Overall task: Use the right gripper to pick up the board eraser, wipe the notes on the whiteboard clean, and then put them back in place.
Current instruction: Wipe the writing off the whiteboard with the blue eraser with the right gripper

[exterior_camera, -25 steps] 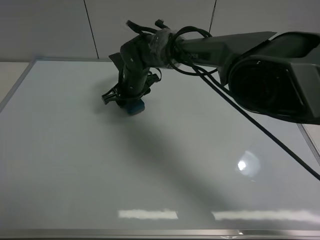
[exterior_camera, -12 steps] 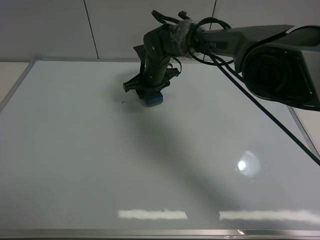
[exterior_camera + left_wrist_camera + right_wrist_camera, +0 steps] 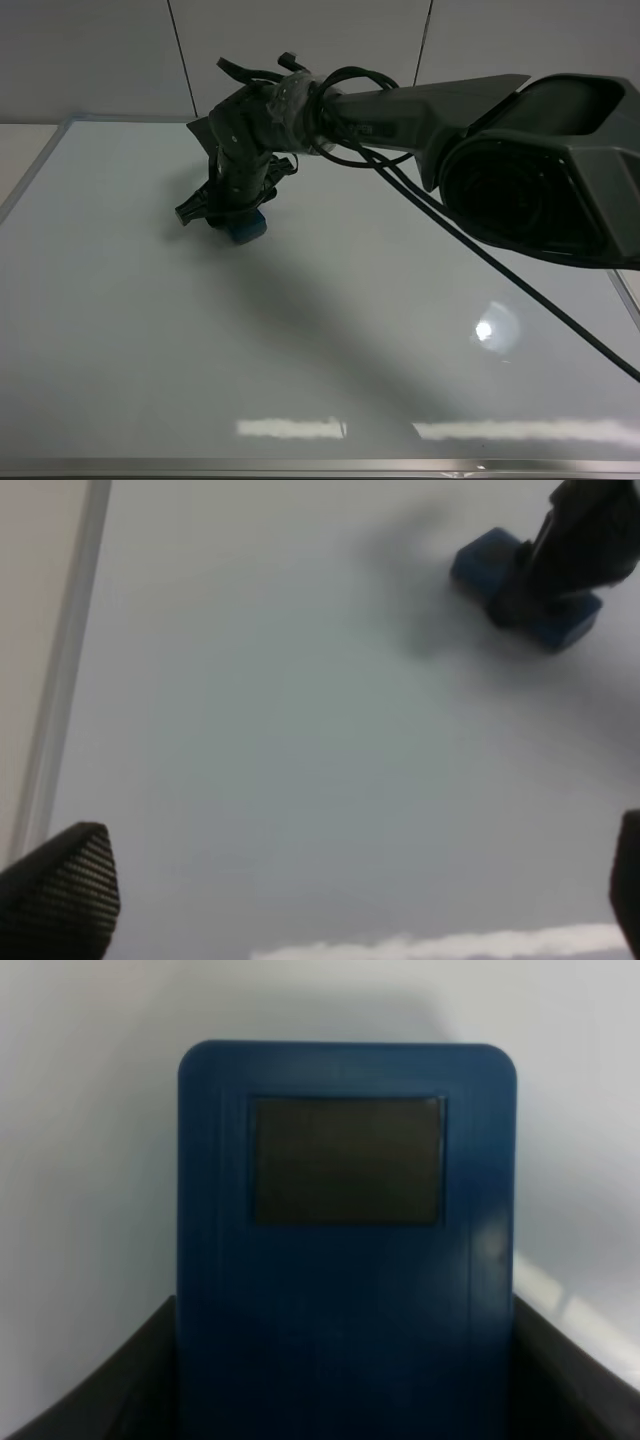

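Right end effector [image 3: 233,214] pinched tight on blue board eraser [image 3: 248,229], eraser touching glossy whiteboard [image 3: 300,360]

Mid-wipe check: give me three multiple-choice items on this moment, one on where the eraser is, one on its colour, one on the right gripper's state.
1. In the high view, where is the board eraser?
A. On the whiteboard, far half, left of middle
B. At the near right corner
C. Off the board

2. What colour is the eraser?
A. Red
B. Blue
C. Yellow

3. How is the right gripper?
A. Open and empty
B. Shut on nothing
C. Shut on the eraser

Answers: 1 A, it sits on the white surface towards the far frame; 2 B, the right wrist view shows a blue block; 3 C, the block sits clamped in it.
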